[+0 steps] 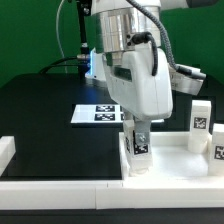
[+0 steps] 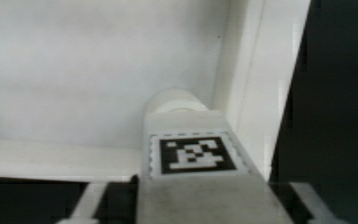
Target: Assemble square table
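My gripper [image 1: 137, 132] is shut on a short white table leg [image 1: 139, 151] with a black-and-white tag. It holds the leg upright over the near left corner of the white square tabletop [image 1: 176, 160]. In the wrist view the leg [image 2: 195, 150] fills the middle between my fingers [image 2: 99, 200], pointing at the tabletop's flat face [image 2: 87, 80] beside its raised rim [image 2: 256, 70]. The corner socket is hidden. Two more tagged legs [image 1: 200, 117] [image 1: 219, 141] stand at the exterior view's right.
The marker board [image 1: 100, 112] lies on the black table behind my gripper. A long white bar [image 1: 60, 186] runs along the front edge, and a short white block [image 1: 5, 150] stands at the exterior view's left.
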Tool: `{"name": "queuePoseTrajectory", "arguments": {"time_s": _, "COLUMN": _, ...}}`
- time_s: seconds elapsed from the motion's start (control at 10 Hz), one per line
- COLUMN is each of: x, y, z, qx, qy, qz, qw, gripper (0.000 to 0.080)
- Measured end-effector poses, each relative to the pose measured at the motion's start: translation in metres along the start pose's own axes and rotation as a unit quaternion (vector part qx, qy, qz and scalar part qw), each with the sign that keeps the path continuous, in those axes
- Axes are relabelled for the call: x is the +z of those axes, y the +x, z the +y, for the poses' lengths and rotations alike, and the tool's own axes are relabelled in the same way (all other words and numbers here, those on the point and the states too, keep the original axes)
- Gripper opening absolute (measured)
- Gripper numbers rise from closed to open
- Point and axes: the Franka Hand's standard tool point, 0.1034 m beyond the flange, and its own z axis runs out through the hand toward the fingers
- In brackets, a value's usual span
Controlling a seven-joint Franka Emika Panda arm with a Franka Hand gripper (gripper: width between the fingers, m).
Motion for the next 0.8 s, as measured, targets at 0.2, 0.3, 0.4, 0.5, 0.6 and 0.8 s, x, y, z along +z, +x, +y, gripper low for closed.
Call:
{"name": "queuePoseTrajectory", "arguments": {"time_s": 0.2, "x": -0.001, "y": -0.004, "z": -0.001, "qx": -0.109, "qy": -0.011, "qz": -0.001, "qw": 0.994, "gripper": 0.0559}}
{"name": "queuePoseTrajectory", "arguments": {"time_s": 0.3, "x": -0.003, "y": -0.011, "z": -0.004, "qx": -0.209, "qy": -0.027, "qz": -0.002, "qw": 0.977, "gripper": 0.0631}}
{"name": "queuePoseTrajectory", "arguments": {"time_s": 0.4, "x": -0.004, "y": -0.014, "z": -0.006, "qx": -0.278, "qy": -0.028, "qz": -0.002, "qw": 0.960, "gripper": 0.0644}}
{"name": "queuePoseTrajectory", "arguments": {"time_s": 0.5, "x": -0.006, "y": -0.012, "z": -0.004, "qx": -0.324, "qy": -0.026, "qz": -0.002, "qw": 0.946, "gripper": 0.0644}}
{"name": "queuePoseTrajectory", "arguments": {"time_s": 0.6, "x": -0.005, "y": -0.011, "z": -0.004, "qx": -0.345, "qy": -0.027, "qz": -0.003, "qw": 0.938, "gripper": 0.0644}}
{"name": "queuePoseTrajectory", "arguments": {"time_s": 0.8, "x": -0.004, "y": -0.011, "z": -0.003, "qx": -0.398, "qy": -0.028, "qz": -0.004, "qw": 0.917, "gripper": 0.0649}}
